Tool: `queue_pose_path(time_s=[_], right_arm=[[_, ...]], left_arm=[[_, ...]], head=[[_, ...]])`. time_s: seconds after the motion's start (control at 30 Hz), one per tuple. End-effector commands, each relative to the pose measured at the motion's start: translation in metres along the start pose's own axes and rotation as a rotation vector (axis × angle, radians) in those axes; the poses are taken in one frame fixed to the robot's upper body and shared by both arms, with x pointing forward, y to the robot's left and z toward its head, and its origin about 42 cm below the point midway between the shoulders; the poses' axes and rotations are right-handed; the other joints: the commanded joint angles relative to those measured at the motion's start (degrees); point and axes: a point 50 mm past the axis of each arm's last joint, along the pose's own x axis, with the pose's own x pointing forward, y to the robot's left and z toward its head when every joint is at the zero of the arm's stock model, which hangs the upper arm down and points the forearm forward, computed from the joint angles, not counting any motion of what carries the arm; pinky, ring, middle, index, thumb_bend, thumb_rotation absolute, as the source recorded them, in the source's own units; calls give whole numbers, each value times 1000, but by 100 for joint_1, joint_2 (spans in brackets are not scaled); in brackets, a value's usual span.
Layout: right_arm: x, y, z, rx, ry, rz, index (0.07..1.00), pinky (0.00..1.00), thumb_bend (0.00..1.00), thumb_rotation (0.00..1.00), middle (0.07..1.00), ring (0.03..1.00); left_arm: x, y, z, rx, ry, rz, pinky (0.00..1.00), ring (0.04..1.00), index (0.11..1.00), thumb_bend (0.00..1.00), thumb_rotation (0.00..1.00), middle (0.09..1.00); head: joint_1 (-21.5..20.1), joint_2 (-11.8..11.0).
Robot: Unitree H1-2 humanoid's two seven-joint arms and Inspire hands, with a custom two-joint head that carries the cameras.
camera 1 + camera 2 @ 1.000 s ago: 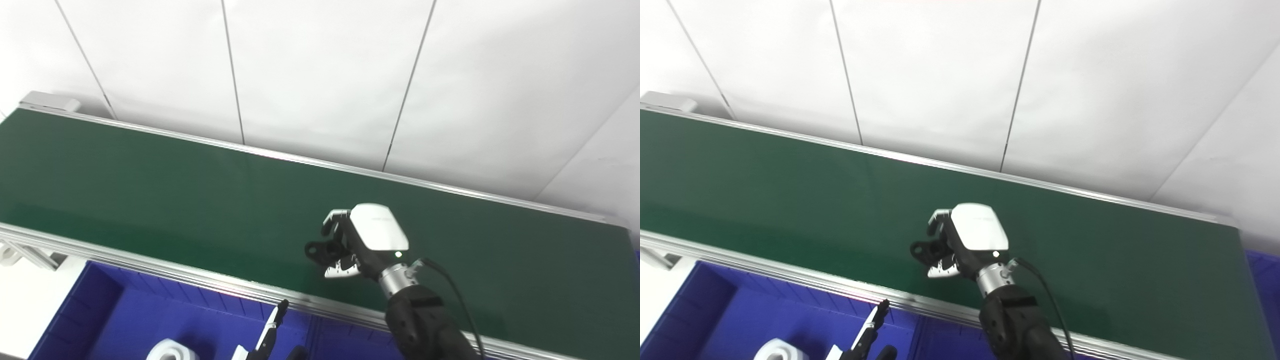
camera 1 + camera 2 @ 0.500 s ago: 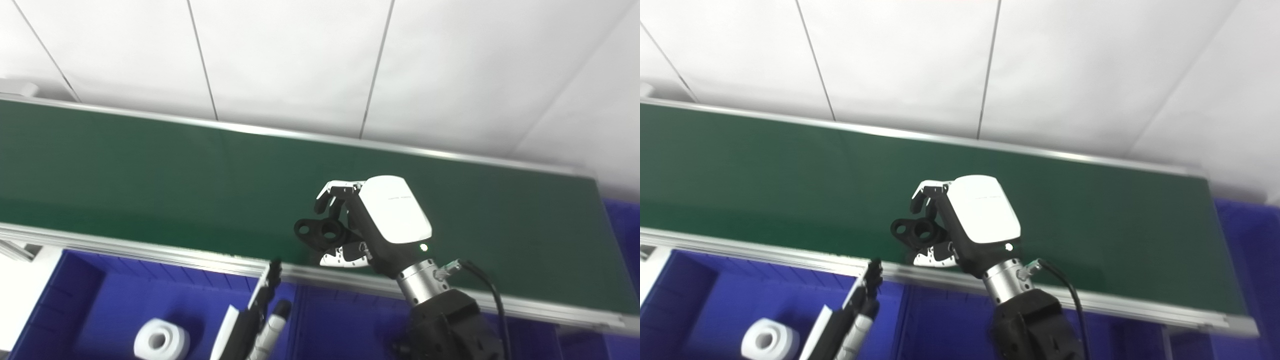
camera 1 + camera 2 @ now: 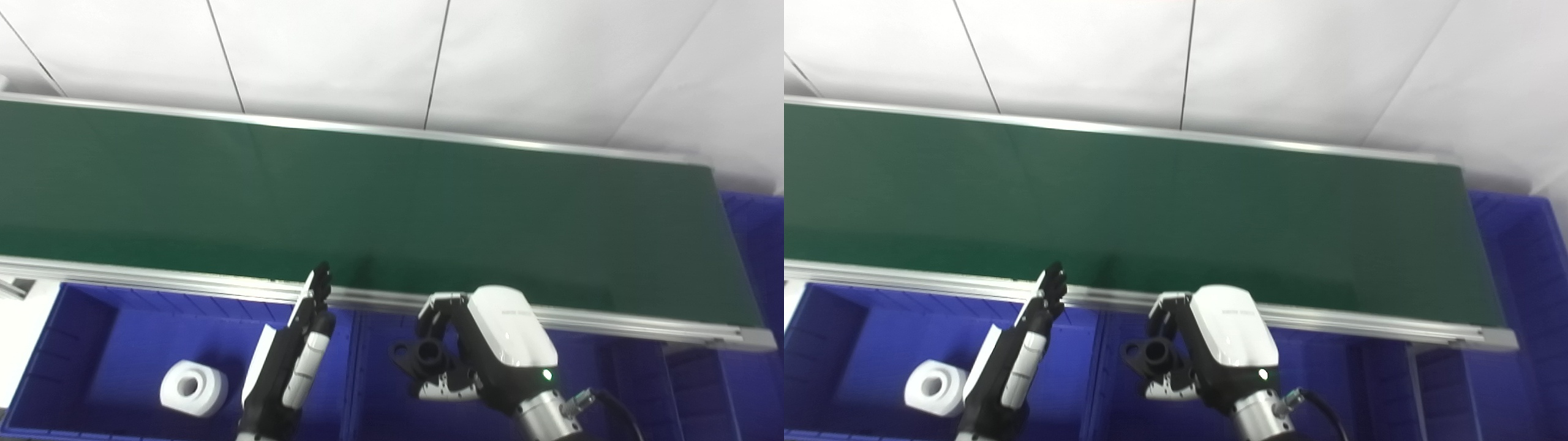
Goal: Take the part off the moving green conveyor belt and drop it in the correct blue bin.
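The right hand [image 3: 484, 358] pinches a black part [image 3: 422, 356] above a blue bin [image 3: 380, 392]. The left hand [image 3: 288, 361], fingers straight, holds nothing beside a white ring [image 3: 193, 387].

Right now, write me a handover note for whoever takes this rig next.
Right hand: shut on the black part, held above the middle blue bin, off the belt.
Left hand: open, fingers straight, holding nothing, over the left bin.
Green belt: no parts visible on it.
Left bin holds a white ring-shaped part.
Done: part picked off the belt and carried toward the bins.
Left: confirm the middle bin is the right one, then open the right hand to drop the part.
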Motion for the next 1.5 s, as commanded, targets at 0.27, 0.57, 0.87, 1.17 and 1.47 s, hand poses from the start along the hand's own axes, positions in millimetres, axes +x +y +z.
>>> queue_pose_path(time_s=[0.27,0.57,0.87,1.17,1.47], right_arm=[[25,26,-15,-21,27,53,502,246,522,0,448,316],[22,36,-8,-136,77,32,857,672,974,634,831,727],[19,34,-8,-156,48,43,858,767,1000,859,858,801],[-23,-6,26,116,-70,-43,845,599,1000,988,802,721],[-51,9,58,1019,-137,-263,794,642,801,999,768,712]], left_arm=[[-3,4,14,13,-31,16,1000,1000,1000,587,1000,1000],[-5,5,15,18,-30,14,1000,1000,1000,595,1000,1000],[-4,5,14,24,-37,13,1000,999,1000,599,1000,1000],[-8,6,16,46,-39,9,1000,997,1000,579,1000,1000],[-5,18,20,49,-54,10,1000,988,1000,570,1000,1000]], head=[[-10,50],[33,45],[140,0],[299,33],[-138,245]])
